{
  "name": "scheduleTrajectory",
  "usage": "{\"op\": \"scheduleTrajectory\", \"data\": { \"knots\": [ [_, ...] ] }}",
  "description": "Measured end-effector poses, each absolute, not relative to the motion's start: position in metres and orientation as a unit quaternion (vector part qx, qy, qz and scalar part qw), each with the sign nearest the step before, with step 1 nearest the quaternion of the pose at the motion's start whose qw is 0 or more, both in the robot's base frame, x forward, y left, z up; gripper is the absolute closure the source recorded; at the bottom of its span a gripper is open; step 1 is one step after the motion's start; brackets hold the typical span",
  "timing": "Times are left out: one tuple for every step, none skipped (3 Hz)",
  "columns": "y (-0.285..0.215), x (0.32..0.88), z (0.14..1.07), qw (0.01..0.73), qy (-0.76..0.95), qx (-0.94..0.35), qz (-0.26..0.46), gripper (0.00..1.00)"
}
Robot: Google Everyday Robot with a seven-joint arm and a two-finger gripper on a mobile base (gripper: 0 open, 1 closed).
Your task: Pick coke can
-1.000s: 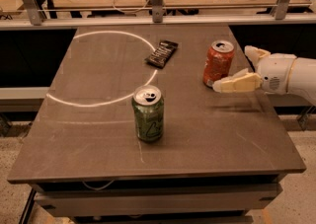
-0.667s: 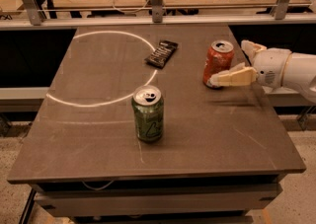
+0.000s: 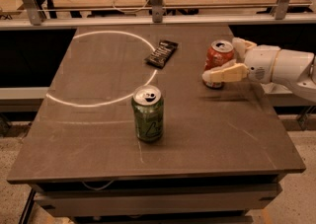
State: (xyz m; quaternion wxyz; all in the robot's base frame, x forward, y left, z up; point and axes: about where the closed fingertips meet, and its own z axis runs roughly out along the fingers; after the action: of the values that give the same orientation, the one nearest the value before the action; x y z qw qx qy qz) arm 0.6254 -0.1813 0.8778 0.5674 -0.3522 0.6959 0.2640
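Observation:
The coke can (image 3: 216, 56) is red-orange with a silver top and stands upright near the right edge of the dark table (image 3: 98, 134). My gripper (image 3: 221, 60) reaches in from the right on a white arm. It is open, with one pale finger (image 3: 224, 74) in front of the can and the other (image 3: 242, 45) behind it. The can sits between the fingers, and its base rests on the table.
A green can (image 3: 148, 113) stands upright in the middle front of the table. A black flat packet (image 3: 161, 53) lies at the back centre on a white ring mark (image 3: 98, 102). A metal rail (image 3: 158, 8) and a cluttered desk lie behind.
My gripper has moved left toward the coke can, and its fingers now straddle it. The cans and the packet have not moved.

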Motion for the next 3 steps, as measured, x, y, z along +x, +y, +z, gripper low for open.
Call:
{"op": "scheduleTrajectory", "data": {
  "knots": [
    [-0.1668, 0.6244, 0.8732, 0.562, 0.69, -0.358, 0.282, 0.18],
    [-0.1617, 0.6227, 0.871, 0.557, 0.689, -0.362, 0.289, 0.41],
    [-0.1597, 0.6217, 0.8709, 0.555, 0.688, -0.365, 0.291, 0.64]
  ]
}}
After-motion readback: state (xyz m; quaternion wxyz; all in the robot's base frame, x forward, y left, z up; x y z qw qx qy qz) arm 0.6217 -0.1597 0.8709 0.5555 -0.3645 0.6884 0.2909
